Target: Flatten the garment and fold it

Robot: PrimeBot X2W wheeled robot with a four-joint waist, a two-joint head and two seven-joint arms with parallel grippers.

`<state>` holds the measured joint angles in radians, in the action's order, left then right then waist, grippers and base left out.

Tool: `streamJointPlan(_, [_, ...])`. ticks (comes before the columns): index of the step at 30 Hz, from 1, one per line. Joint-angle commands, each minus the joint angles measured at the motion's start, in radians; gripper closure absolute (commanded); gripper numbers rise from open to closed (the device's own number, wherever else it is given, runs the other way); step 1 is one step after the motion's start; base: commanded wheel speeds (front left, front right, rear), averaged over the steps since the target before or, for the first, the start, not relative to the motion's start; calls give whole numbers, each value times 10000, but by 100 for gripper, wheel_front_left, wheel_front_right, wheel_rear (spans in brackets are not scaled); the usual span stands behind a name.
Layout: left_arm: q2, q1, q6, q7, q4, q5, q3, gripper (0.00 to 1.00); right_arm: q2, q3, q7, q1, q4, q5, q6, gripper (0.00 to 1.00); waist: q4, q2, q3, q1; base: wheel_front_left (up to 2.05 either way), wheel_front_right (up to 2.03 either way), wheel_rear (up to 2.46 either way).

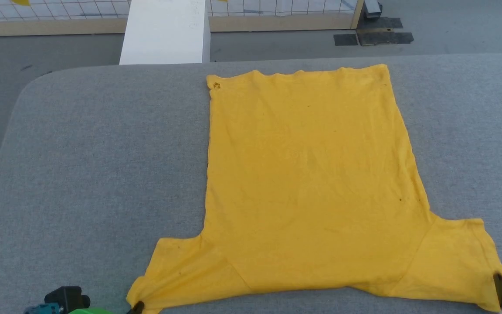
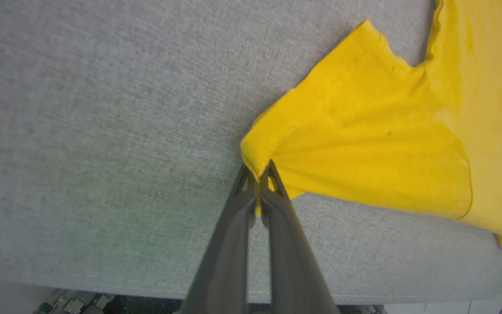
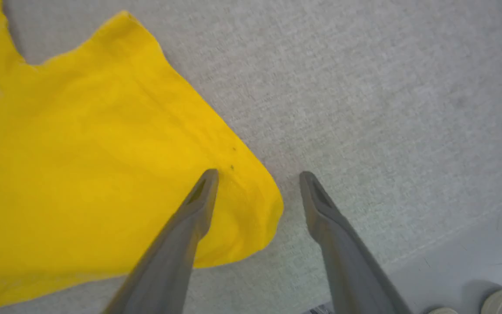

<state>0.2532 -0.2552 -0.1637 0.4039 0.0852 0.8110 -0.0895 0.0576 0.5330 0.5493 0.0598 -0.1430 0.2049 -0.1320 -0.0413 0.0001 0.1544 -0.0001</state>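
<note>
The garment (image 1: 307, 174), a bright yellow T-shirt, lies spread flat on the grey padded table (image 1: 81, 152). Its hem points away from me and both sleeves lie toward the near edge; the side facing up is plain. My left gripper (image 2: 259, 174) is shut on the tip of the left sleeve (image 2: 364, 144), which puckers toward the fingers. It shows in the head view at the bottom left (image 1: 137, 307). My right gripper (image 3: 259, 175) stands open over the corner of the right sleeve (image 3: 81, 152). One finger is above the cloth and the other above bare table.
A white block (image 1: 166, 32) stands beyond the table's far edge. Behind it runs a white grid backdrop (image 1: 59, 8) with a wooden base. Dark mats (image 1: 373, 35) lie on the grey floor at the back right. The table's near edge runs just behind both grippers.
</note>
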Motion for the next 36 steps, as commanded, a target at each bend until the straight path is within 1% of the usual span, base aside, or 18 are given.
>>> streamJointPlan(1, [48,155,68,-71,-22,-19,0,100,-73,-122,-259,-394,282,213,13,0,-1,-1,13,1,0,0,0])
streamJointPlan(5, [50,204,132,-165,66,-40,-24,100,-73,-651,-1152,-1066,1144,581,13,0,76,-1,108,1,0,0,0])
streamJointPlan(9, [52,385,163,-170,261,-77,-95,100,-73,-1170,-2118,-2229,1305,599,13,0,262,-1,356,1,0,0,0])
streamJointPlan(11, [65,508,173,-148,401,-110,-146,100,26,-1425,-2549,-3000,1021,600,13,0,407,-1,551,1,0,0,0])
streamJointPlan(13, [69,672,172,-200,539,-176,-166,100,268,-1695,-2891,-3831,522,704,13,0,585,-1,796,1,0,0,0])
streamJointPlan(17, [137,1020,195,-183,766,-356,-303,100,817,-1809,-2947,-5588,-830,740,13,0,1033,-1,1497,1,0,0,0])
streamJointPlan(21, [97,1399,251,-171,1104,-441,-471,100,1427,-1798,-2427,-7396,-2150,525,13,0,1542,-1,2370,1,0,0,0])
streamJointPlan(26, [-7,1731,317,-210,1723,-584,-746,100,2162,-1446,-1268,-9393,-3403,-87,13,0,2241,-1,3513,1,0,0,0])
streamJointPlan(31, [-205,1946,450,-341,2288,-737,-1137,100,2566,-773,242,-10785,-4016,-923,13,0,2909,-1,4449,1,0,0,0])
streamJointPlan(36, [-394,2044,638,-516,2619,-825,-1498,100,2715,-264,1621,-11602,-4025,-1781,13,0,3430,-1,5113,1,0,0,0])
